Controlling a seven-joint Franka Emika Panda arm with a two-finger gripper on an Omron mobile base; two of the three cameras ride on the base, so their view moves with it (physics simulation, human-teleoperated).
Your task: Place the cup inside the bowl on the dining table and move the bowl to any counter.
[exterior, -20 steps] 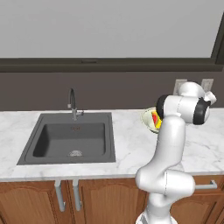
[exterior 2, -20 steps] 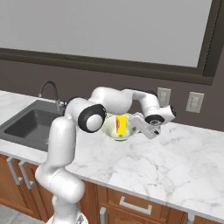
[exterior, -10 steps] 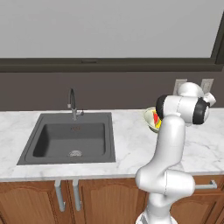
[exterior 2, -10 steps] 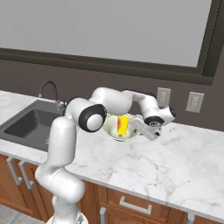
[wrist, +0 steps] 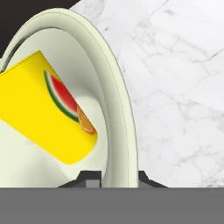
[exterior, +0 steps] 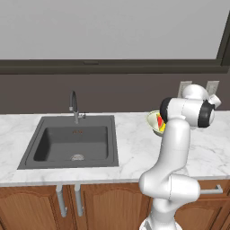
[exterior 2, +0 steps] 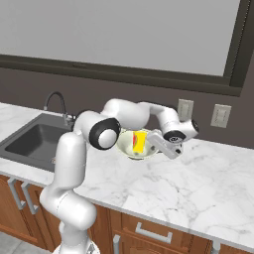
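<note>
Looking at: a kitchen wall side, seen over the arm from two sides and from the hand.
Room: dark brown wall behind, with a wide pale window [exterior 2: 124, 34] above it; two sockets [exterior 2: 185, 109] on the wall at the right.
Counter [exterior: 130, 148]: white marble with grey veins, on brown wooden cabinets [exterior: 103, 202] with metal handles.
Sink [exterior: 74, 143]: dark grey, sunk in the counter at the left; a drain shows in its bottom, nothing else seen in it.
Tap [exterior: 74, 105]: metal, curved, standing behind the sink.
Bowl [exterior 2: 128, 144]: pale cream-green, wide, thin rim; to the right of the sink, over the counter and tilted on its side. I cannot tell if its foot touches the marble.
Inside the bowl: the cup [exterior 2: 140, 141], leaning against the inner wall.
Cup look: yellow, with a watermelon slice picture, red with a green edge, and a bit of orange beside it; clearer in the hand view [wrist: 48, 116].
Gripper [wrist: 114, 177]: narrow, its two tips on each side of the bowl rim [wrist: 120, 113], so it is clamped on the rim.
Right part of counter: bare marble.
</note>
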